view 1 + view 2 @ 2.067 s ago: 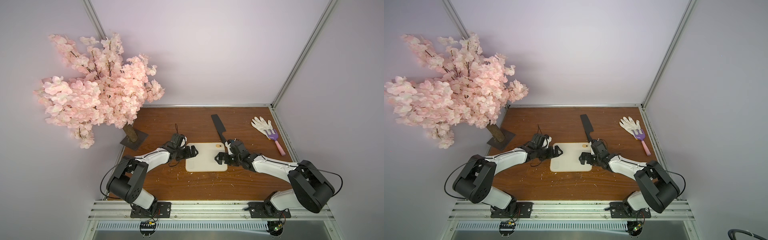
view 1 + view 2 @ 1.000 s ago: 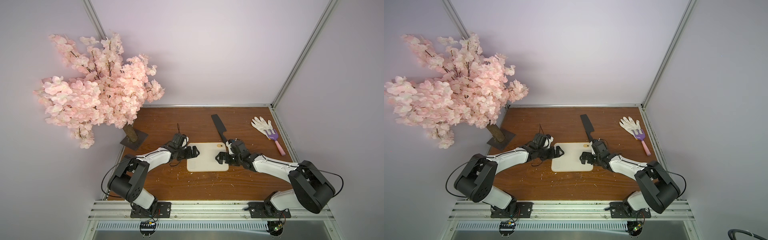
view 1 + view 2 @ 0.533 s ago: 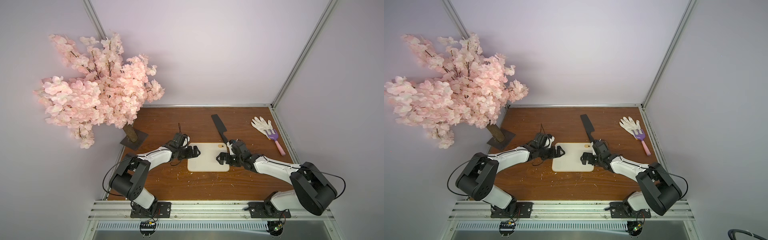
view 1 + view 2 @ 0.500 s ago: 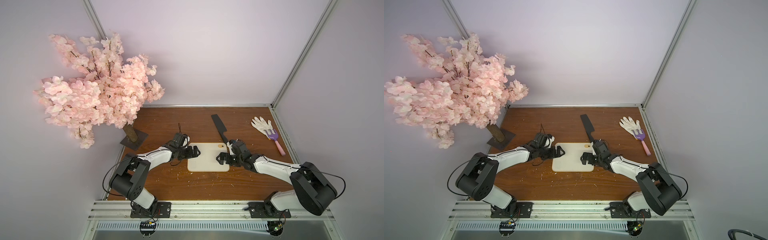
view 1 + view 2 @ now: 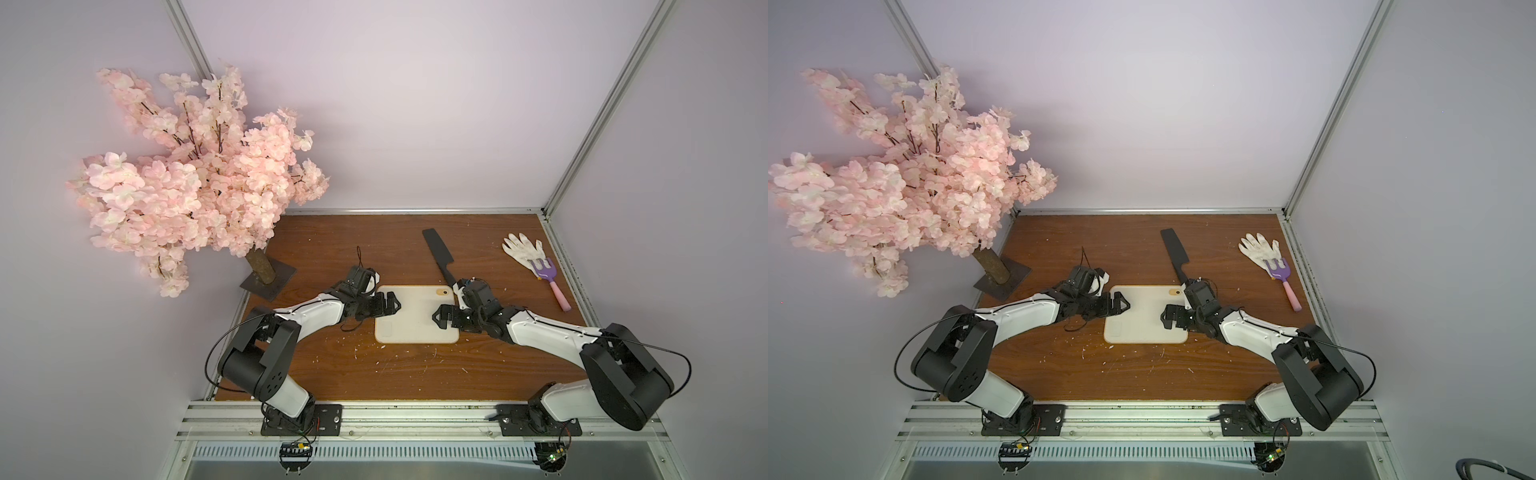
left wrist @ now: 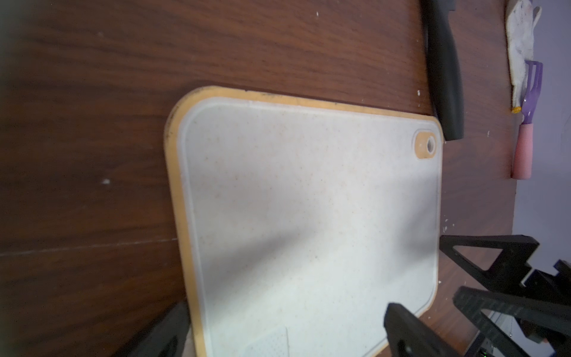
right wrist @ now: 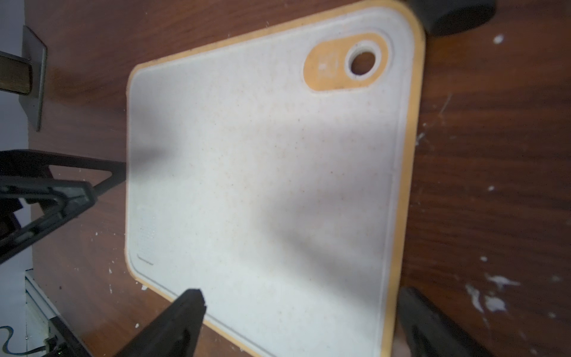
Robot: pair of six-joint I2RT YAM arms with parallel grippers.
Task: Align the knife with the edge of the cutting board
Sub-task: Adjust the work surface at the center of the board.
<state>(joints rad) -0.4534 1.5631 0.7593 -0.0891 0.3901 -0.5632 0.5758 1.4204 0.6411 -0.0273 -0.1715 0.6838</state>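
The cream cutting board (image 5: 415, 316) (image 5: 1144, 318) lies flat on the brown table, its orange-ringed hole at the far right corner. The black knife (image 5: 438, 253) (image 5: 1176, 249) lies slanted behind it, and its handle end (image 6: 445, 77) (image 7: 454, 12) is at that corner. My left gripper (image 5: 392, 305) (image 6: 287, 324) is open at the board's left edge. My right gripper (image 5: 440, 322) (image 7: 301, 309) is open over the board's right edge. Neither holds anything.
A pink blossom tree on a dark plate (image 5: 268, 278) stands at the far left. A white glove (image 5: 521, 249) and a purple fork with a pink handle (image 5: 548, 276) lie at the far right, near the metal frame. Small white crumbs dot the table in front of the board.
The board has slid slightly to the right, and both grippers have shifted right with it. The knife's handle end has swung slightly to the right too, but its blade tip has stayed where it was.
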